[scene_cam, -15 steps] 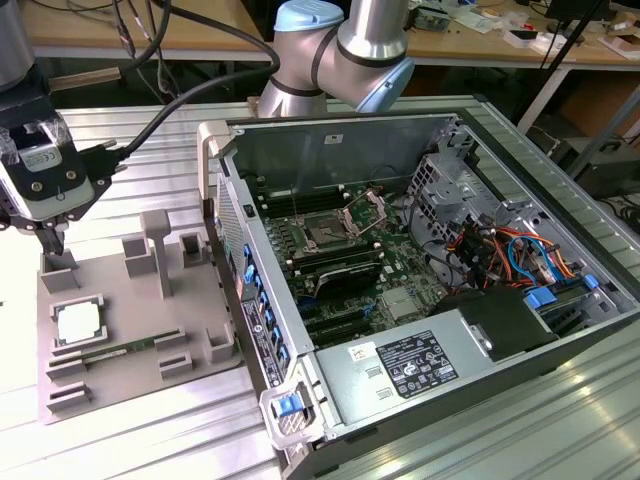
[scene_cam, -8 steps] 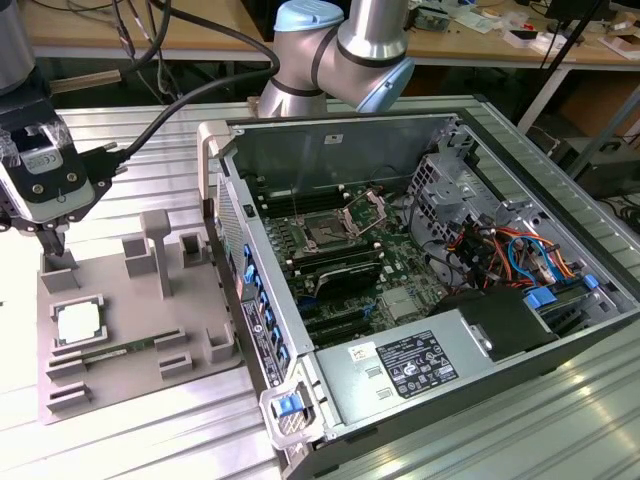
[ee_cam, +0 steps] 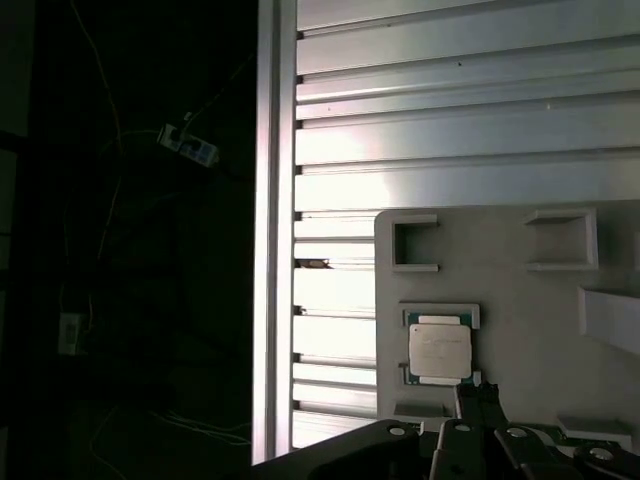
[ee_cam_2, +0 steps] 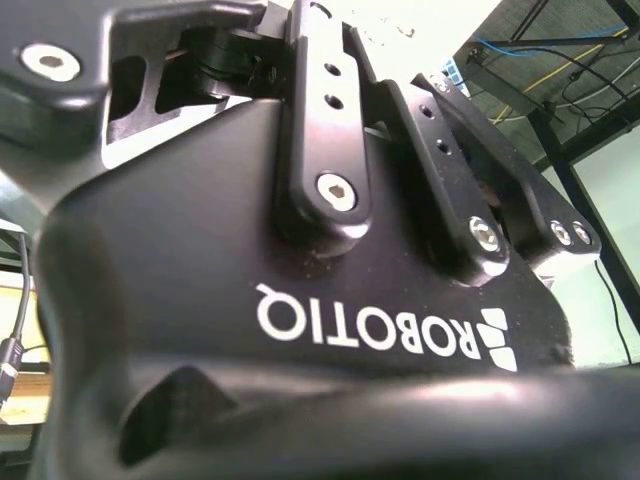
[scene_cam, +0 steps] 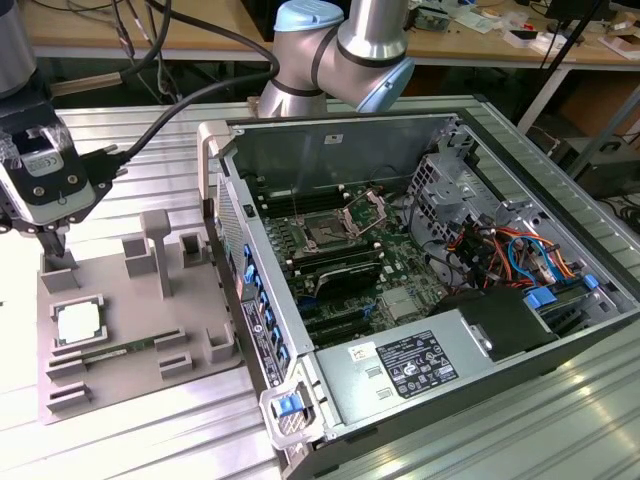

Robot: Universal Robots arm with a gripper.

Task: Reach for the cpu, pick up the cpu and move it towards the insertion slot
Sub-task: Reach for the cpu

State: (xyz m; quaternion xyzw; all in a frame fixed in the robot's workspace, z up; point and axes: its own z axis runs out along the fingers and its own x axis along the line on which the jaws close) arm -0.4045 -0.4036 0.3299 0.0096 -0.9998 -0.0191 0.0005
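grey fixture plate point(scene_cam: 118, 300) bears one cpu point(scene_cam: 78, 323), one pincer point(scene_cam: 55, 262) nearby.

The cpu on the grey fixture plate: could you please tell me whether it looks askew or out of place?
Nothing stands out. The cpu lies flat and square in its nest on the fixture plate, edges in line with the nest walls.

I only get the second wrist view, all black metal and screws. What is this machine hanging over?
Observer: In the exterior view, the gripper hangs above the edge of a grey fixture plate.
Operator: Anything on the plate?
Observer: A small whitish-silver square cpu lies flat in a recess, not held.
Operator: Is a computer nearby?
Observer: Yes, an open computer case; its green motherboard carries the square dark insertion slot.
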